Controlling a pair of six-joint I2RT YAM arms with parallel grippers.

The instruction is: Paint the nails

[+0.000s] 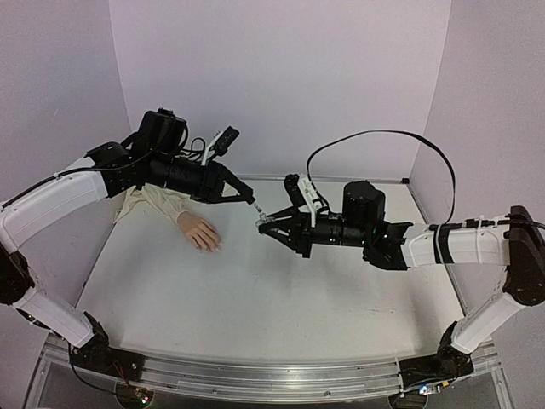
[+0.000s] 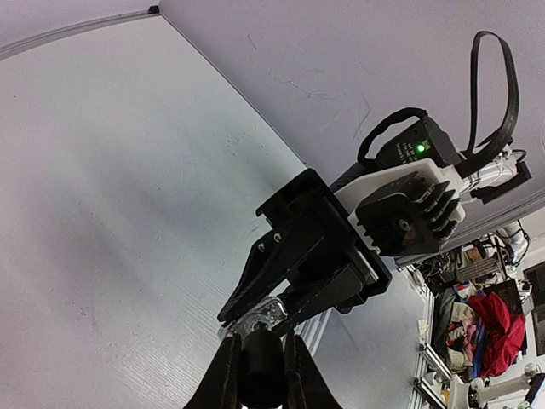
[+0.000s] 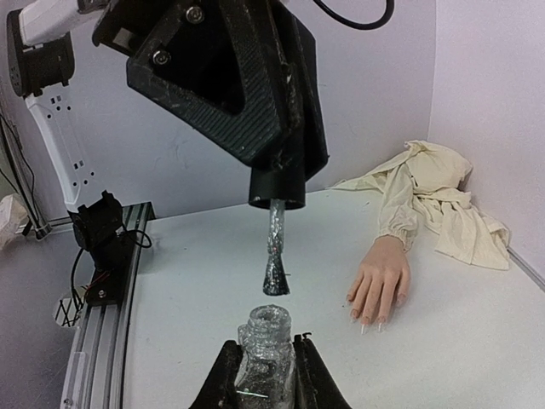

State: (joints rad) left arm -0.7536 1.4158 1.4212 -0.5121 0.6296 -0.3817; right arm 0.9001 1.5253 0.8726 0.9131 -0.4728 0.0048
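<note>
The pinkish-beige mannequin hand (image 1: pixel 200 232) lies palm down at the left, its cream sleeve (image 1: pixel 157 203) behind it. In the right wrist view the hand (image 3: pixel 381 274) shows its small nails (image 3: pixel 364 327) at the fingertips. My left gripper (image 1: pixel 252 203) is shut on the black polish cap (image 2: pixel 260 371), whose glittery brush (image 3: pixel 275 277) hangs just above the bottle's mouth. My right gripper (image 1: pixel 266 223) is shut on the small open polish bottle (image 3: pixel 266 341) and holds it above the table, right of the hand. The brush is clear of the bottle neck.
Pale walls close the table at the back and sides. An aluminium rail (image 1: pixel 255 379) runs along the near edge. The right arm's black cable (image 1: pixel 375 136) loops above its wrist. The sleeve cloth is bunched in the back left corner (image 3: pixel 447 204).
</note>
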